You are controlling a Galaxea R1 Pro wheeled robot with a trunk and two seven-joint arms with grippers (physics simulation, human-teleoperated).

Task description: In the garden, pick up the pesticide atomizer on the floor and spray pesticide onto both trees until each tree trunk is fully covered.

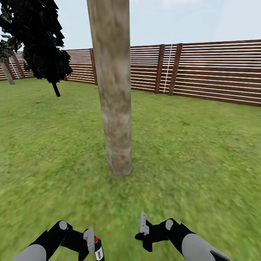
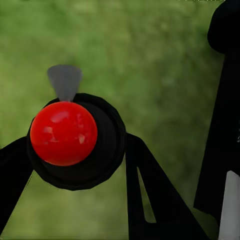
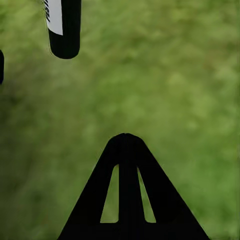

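Tree trunk (image 1: 115,90): thick, grey-brown mottled with dull green, slightly leaning, rooted in the floor (image 1: 188,145) straight ahead of both arms; no whitish specks discernible on it.

Pesticide atomizer (image 1: 98,250): black cylinder with white label and red cap, upright, clamped in the left tool (image 1: 92,244) at lower left of the head view. From the left wrist, red round cap (image 2: 63,133) seated in a black collar, grey nozzle tab just beside it, black fingers (image 2: 150,190) pressed to either side.

Right tool (image 1: 144,228): low, right of centre, apart from the atomizer, carrying nothing; whether spread or closed, cannot tell. From the right wrist, atomizer's lower end (image 3: 64,27) hanging above grass.

Surroundings: brown slatted fence (image 1: 217,72) behind; dark leafy tree (image 1: 40,40) at far left, probably a second tree.
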